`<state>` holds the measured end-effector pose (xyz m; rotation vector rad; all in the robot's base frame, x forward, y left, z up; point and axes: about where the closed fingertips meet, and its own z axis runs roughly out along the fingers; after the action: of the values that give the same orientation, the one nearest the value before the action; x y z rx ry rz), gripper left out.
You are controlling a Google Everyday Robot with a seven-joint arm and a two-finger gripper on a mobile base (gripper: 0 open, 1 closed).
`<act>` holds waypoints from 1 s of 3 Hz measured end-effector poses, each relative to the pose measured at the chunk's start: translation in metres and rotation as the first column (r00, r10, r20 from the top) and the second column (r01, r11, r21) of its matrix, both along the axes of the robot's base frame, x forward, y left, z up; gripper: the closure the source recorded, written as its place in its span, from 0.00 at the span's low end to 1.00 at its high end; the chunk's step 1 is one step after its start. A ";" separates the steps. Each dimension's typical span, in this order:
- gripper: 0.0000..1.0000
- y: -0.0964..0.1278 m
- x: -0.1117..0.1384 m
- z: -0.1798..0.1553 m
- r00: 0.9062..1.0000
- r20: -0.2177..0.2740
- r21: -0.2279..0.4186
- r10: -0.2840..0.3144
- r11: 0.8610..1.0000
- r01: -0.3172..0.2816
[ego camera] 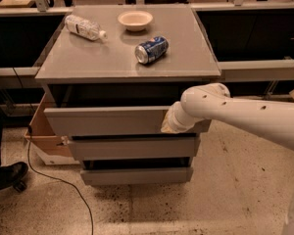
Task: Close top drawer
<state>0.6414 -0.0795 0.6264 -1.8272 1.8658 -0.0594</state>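
Observation:
The top drawer is the uppermost grey one of the cabinet, with a flat handleless front. It stands a little way out from under the cabinet top, and a dark gap shows above its front panel. My white arm reaches in from the right. The gripper is at the arm's end, pressed against the right part of the drawer's front panel, mostly hidden behind the wrist.
On the cabinet top lie a plastic bottle, a white bowl and a blue can on its side. Two lower drawers sit below. A cardboard box and a black cable are at the left on the floor.

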 end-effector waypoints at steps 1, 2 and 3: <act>1.00 0.004 0.015 0.009 0.999 0.049 0.005 0.012 1.000 -0.012; 1.00 0.003 0.028 0.014 0.994 0.109 0.022 0.009 1.000 -0.011; 1.00 0.001 0.038 0.013 0.987 0.159 0.048 -0.003 0.999 -0.004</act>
<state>0.6791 -0.0785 0.6398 -1.7376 1.7416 -0.1539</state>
